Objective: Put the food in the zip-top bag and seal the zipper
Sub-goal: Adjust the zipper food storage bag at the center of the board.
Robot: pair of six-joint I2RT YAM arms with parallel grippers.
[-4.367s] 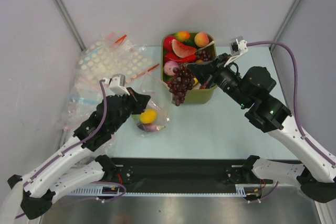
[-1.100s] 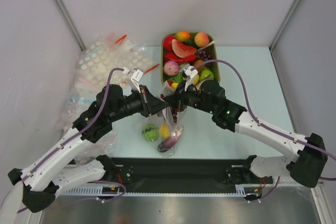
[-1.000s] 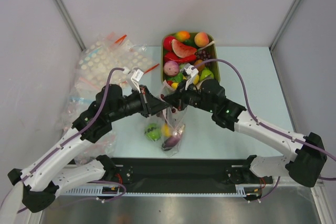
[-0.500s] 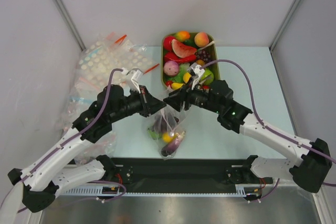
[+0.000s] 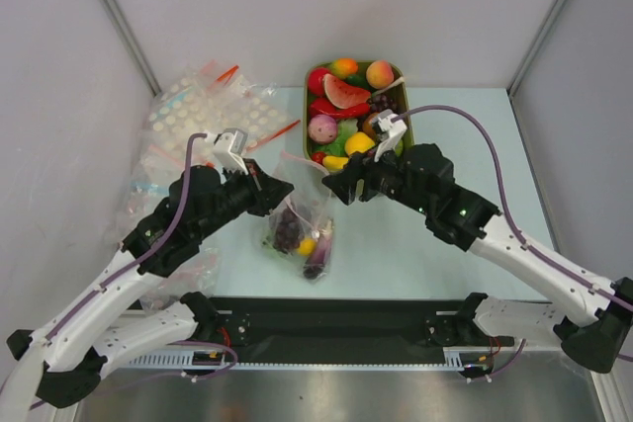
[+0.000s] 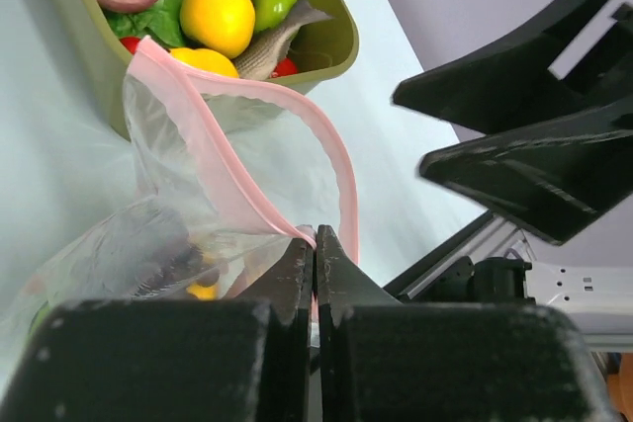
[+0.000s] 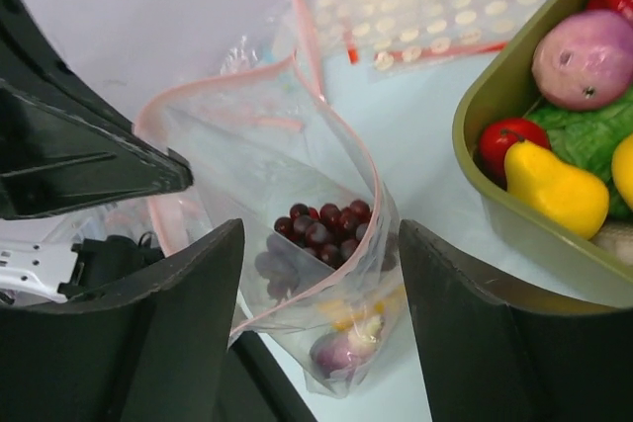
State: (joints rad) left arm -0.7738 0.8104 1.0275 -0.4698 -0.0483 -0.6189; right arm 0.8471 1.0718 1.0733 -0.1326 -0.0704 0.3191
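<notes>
Overhead, grapes [image 5: 287,232] now sit in the zip-top bag [image 5: 307,210], and your right gripper [image 5: 334,188] has backed off, jaws wide and empty. Left wrist: your left gripper [image 6: 315,239] pinches the zipper [image 6: 346,185] at its near end; the strip loops away toward the tub [image 6: 341,42]. Right wrist: the open mouth lies just ahead.

Plain grey walls [image 5: 316,7], slanted metal corner posts [image 5: 117,17], pale blue-green tabletop [image 5: 396,254], black front rail [image 5: 336,321]
</notes>
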